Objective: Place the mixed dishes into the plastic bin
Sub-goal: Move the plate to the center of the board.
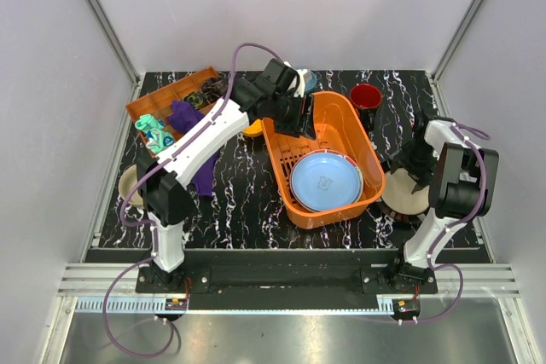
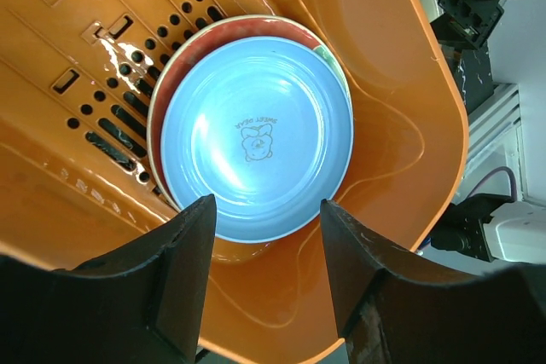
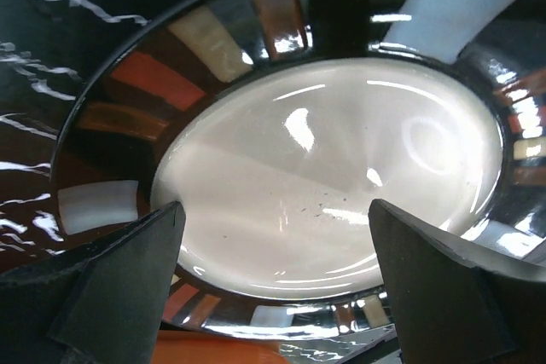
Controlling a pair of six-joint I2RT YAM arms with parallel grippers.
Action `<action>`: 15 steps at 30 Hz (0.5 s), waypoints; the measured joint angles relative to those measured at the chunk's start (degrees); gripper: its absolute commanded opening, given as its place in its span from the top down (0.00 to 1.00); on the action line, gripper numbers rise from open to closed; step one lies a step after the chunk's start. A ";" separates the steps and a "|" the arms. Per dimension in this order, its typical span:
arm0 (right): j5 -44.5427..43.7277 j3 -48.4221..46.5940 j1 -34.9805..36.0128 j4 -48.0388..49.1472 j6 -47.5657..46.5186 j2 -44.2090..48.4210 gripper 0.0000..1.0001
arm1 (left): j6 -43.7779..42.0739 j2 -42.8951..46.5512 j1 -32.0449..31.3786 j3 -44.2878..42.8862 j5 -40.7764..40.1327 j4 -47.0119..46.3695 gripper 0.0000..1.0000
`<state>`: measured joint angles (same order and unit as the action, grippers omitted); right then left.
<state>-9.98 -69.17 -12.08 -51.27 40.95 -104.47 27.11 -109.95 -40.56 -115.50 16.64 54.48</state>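
On the black marbled tabletop [image 1: 247, 202] sat the orange plastic bin [image 1: 280, 168], the left jaws hanging released and empty over its far end. The left wrist view showed the light blue plate [image 2: 256, 138] inside resting on a red-and-green plate [image 2: 217, 34]. Beside the bin, the right jaws gaped empty over the dark striped-rim plate [image 3: 153, 83].

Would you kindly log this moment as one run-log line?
left gripper open, empty, over plastic bin | light blue plate in bin atop patterned plate | right gripper open over striped-rim plate
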 measured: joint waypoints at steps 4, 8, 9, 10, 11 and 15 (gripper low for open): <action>0.00 -2.95 1.55 -1.25 0.02 -2.25 0.00 | -0.04 1.64 1.01 0.98 -0.46 0.00 0.45; 0.00 -6.99 3.41 -2.78 0.04 -5.22 0.00 | -0.09 2.43 2.58 2.01 -0.46 -0.04 0.45; 0.00 -8.15 3.93 -3.08 0.09 -6.12 0.00 | -0.09 2.45 2.93 2.14 -0.46 -0.02 0.45; 0.07 -9.27 4.44 -3.32 0.11 -6.91 0.00 | -0.13 2.54 3.45 2.51 -0.46 -0.04 0.45; 0.09 -10.36 4.94 -3.56 0.24 -7.65 0.00 | -0.15 2.58 3.80 2.71 -0.46 0.02 0.45; 0.17 -14.36 6.58 -4.37 0.70 -10.40 0.00 | -0.31 2.67 5.62 3.58 -0.42 0.00 0.45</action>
<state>-9.80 -83.53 -5.50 -55.64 41.65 -114.87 26.81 -107.28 -34.94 -111.92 16.23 54.48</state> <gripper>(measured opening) 0.994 0.550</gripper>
